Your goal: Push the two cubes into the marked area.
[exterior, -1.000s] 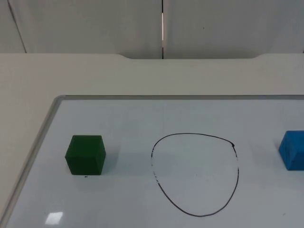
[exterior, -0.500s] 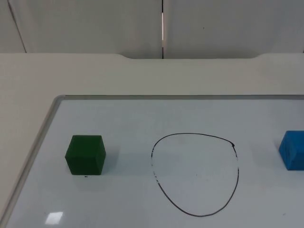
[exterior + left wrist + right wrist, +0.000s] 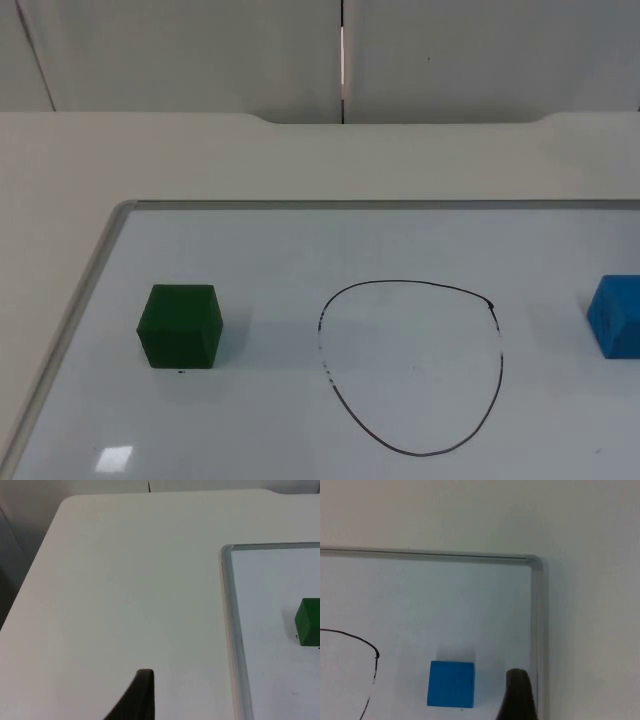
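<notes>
Both arms held back, tools raised off the worktop

Only 1 black fingertip (image 3: 140, 695) of the left tool is visible, hanging above bare worktop close to its left edge. On the right tool, too, 1 black fingertip (image 3: 519, 695) can be seen, hovering near the right side of the worktop. With 1 finger visible on each, their spread cannot be judged.

Black, tapered fingers (image 3: 137, 697), matte finish
</notes>
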### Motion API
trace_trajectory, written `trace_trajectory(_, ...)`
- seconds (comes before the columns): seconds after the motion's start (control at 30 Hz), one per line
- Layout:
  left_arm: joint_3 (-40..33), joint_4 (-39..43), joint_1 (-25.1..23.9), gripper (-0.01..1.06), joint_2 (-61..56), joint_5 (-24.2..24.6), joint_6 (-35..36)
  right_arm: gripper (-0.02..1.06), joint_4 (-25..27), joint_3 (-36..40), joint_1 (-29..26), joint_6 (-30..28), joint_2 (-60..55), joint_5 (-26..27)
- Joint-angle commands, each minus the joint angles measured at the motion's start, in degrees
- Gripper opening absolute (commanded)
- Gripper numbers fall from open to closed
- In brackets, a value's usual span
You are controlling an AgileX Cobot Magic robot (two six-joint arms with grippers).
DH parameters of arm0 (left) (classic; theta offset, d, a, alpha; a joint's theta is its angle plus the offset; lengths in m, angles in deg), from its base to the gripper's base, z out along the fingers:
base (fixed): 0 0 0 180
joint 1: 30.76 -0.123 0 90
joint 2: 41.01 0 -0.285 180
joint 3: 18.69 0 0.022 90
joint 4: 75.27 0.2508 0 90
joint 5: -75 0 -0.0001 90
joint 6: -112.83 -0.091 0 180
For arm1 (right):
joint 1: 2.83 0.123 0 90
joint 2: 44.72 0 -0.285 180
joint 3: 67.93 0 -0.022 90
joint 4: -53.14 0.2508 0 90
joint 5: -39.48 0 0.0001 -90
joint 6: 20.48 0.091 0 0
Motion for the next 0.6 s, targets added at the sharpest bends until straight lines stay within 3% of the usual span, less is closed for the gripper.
trace_trajectory(0.0,-0.11,-1.67,-0.21,1.05,-0.24,-0.51,-0.03,0.56,0.02,-0.42,0.26,-0.85,0.13,0.64)
trace_trajectory(0.2,4.46,-7.24,-0.21,1.05,3.20,-1.29,-0.27,0.56,0.02,-0.42,0.26,-0.85,0.13,0.64)
trace_trajectory(0.4,8.89,-7.46,-0.21,1.05,11.25,-3.21,-1.57,0.56,0.25,-0.42,0.26,-0.85,0.13,0.65)
trace_trajectory(0.57,10.11,-9.64,-0.21,1.05,18.60,-7.87,-2.22,0.56,0.25,-0.42,0.26,-0.85,0.13,0.65)
